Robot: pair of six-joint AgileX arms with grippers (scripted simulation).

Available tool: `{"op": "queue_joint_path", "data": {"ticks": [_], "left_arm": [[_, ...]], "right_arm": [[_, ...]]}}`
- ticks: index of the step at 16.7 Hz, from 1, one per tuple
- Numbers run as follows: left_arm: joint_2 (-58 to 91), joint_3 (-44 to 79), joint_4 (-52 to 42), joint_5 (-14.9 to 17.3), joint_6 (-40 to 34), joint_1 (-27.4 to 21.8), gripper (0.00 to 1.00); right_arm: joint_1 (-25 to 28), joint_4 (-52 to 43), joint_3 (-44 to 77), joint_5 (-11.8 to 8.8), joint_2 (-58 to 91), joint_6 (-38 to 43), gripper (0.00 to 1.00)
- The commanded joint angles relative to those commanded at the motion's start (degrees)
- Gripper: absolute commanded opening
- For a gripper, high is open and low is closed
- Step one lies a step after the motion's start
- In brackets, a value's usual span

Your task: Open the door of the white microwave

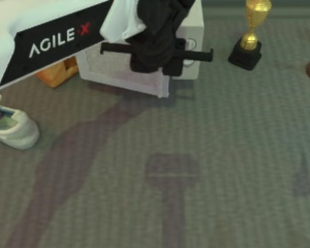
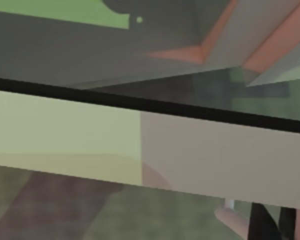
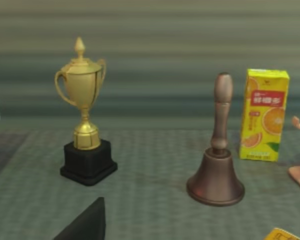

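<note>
One boxy white microwave [image 1: 188,31] sits at the upper centre of the top view, largely covered by the left arm. Its door [image 1: 126,72], a flat white panel with a grey speckled mesh window, stands slightly ajar, its free corner swung out toward the frame's centre. Left gripper [image 1: 157,54], black, hangs over the door's upper edge; whether its fingers are spread or closed cannot be told. Right gripper lies outside the top view. Wooden orange box [image 1: 57,72] sits left of the microwave. White shoe [image 1: 13,129] rests at left edge. Gold trophy on black base [image 1: 250,36] stands upper right. Brown hand bell [image 3: 216,165] and yellow juice carton [image 3: 265,115] appear in the right wrist view.
</note>
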Motion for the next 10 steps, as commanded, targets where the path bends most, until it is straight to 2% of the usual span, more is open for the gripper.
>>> {"op": "queue_joint_path", "data": {"ticks": [5,10], "left_arm": [[0.1,-0.3,0.1,0.3,0.0,-0.4,0.0],[-4.0,-6.3,2.8,2.5,4.7,0.6,0.0]], "right_arm": [[0.0,0.0,0.0,0.0,0.0,0.0,1.0],[0.0,0.0,0.0,0.0,0.0,0.0,1.0]]}}
